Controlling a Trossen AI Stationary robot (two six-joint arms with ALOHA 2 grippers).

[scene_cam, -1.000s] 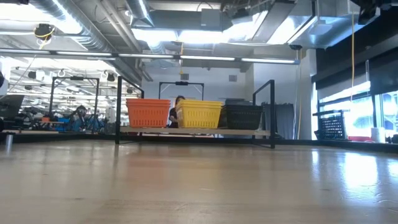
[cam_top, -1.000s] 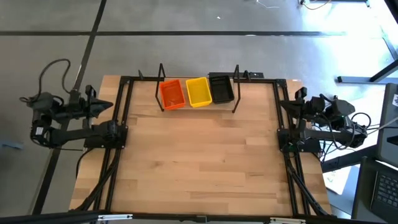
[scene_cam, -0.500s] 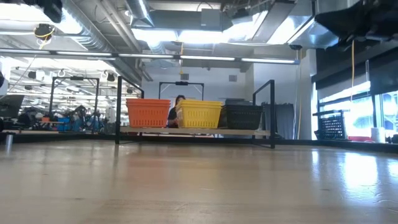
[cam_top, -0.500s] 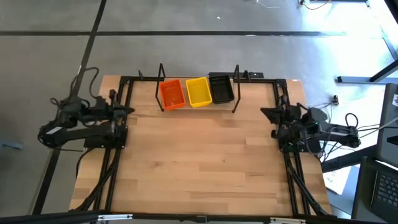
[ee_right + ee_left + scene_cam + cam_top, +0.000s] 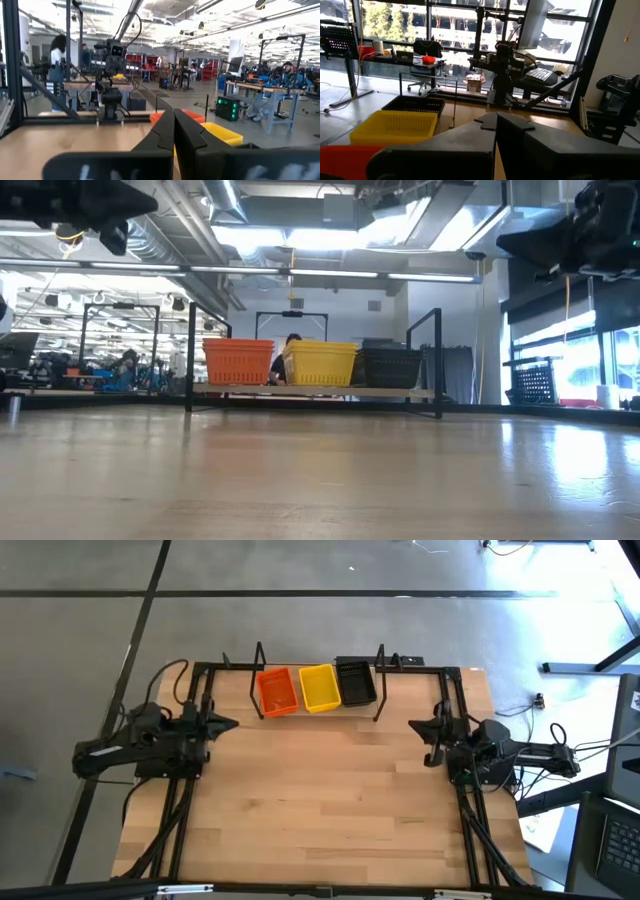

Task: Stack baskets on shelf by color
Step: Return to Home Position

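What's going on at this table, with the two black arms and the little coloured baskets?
Nothing is being handled right now. Two dark robot arms sit at either side of the wooden table. The left gripper and the right gripper are both shut and empty, pointing inward. At the far edge, mesh-sided plastic baskets stand side by side on the low wood-and-black-metal shelf, sorted by colour: orange pile, yellow pile, black pile. How many are nested in each can't be seen.

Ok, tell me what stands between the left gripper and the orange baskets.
Only the shelf's upright end loop, beside the orange baskets on the side facing the left gripper; nothing else visible.
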